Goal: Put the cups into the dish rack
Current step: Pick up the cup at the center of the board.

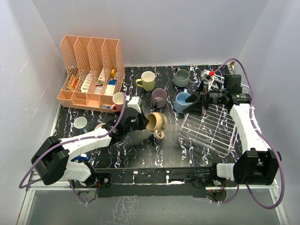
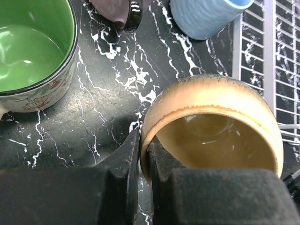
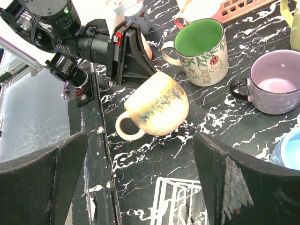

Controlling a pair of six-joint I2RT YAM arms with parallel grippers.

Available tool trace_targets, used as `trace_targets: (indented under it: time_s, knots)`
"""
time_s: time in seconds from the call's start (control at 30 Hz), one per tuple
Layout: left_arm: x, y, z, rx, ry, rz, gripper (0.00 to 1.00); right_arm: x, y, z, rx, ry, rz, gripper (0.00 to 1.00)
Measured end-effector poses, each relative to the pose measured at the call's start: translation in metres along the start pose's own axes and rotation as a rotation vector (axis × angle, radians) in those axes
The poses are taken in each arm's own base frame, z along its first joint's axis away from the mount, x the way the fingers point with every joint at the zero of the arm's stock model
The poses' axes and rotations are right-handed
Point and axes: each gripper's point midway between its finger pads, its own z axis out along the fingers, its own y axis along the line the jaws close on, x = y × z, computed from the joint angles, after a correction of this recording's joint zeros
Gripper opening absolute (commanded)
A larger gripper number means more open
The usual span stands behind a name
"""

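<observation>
Top external view: no cup is seen inside the dish rack [image 1: 211, 132], so the loading is judged barely begun. A tan cup [image 1: 157, 121] is pinched by its rim in the left gripper [image 1: 147, 120], tipped on its side just left of the rack, with one finger inside the wall and one outside. The right gripper [image 1: 197, 101] is spread wide with nothing held, near the rack's far corner, beside the light blue cup [image 1: 181, 102]. The yellow-green cup [image 1: 147, 80], grey cup [image 1: 181, 78], mauve cup [image 1: 159, 97], pink cup [image 1: 118, 101], white cup [image 1: 80, 123] and green-lined cup [image 3: 202, 44] are left on the table [image 1: 140, 152], none yet loaded.
</observation>
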Motion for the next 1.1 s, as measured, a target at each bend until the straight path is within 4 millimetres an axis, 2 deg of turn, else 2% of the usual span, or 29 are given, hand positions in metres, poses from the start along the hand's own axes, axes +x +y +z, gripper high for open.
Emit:
trace_targets:
  time_s: [0.27,0.53,0.63,0.77,0.93,1.1]
  knots:
    - [-0.03,-0.012,-0.028,0.075,-0.114,-0.062,0.0,-0.015,0.014,-0.001,-0.054,-0.028,0.053,0.98]
    - [-0.045,-0.009,-0.046,0.107,-0.187,-0.148,0.0,-0.021,0.03,0.001,-0.116,-0.041,0.148,0.99]
    - [-0.056,-0.011,-0.052,0.121,-0.221,-0.18,0.0,-0.018,0.035,0.005,-0.149,-0.037,0.2,0.98]
    - [-0.078,-0.017,-0.063,0.154,-0.303,-0.215,0.0,-0.005,0.045,0.02,-0.205,0.002,0.306,0.98]
    - [-0.105,-0.025,-0.065,0.18,-0.39,-0.232,0.0,0.0,0.065,0.036,-0.276,0.058,0.404,0.99]
    - [-0.136,-0.041,-0.056,0.219,-0.468,-0.244,0.0,-0.004,0.073,0.046,-0.287,0.078,0.455,0.99]
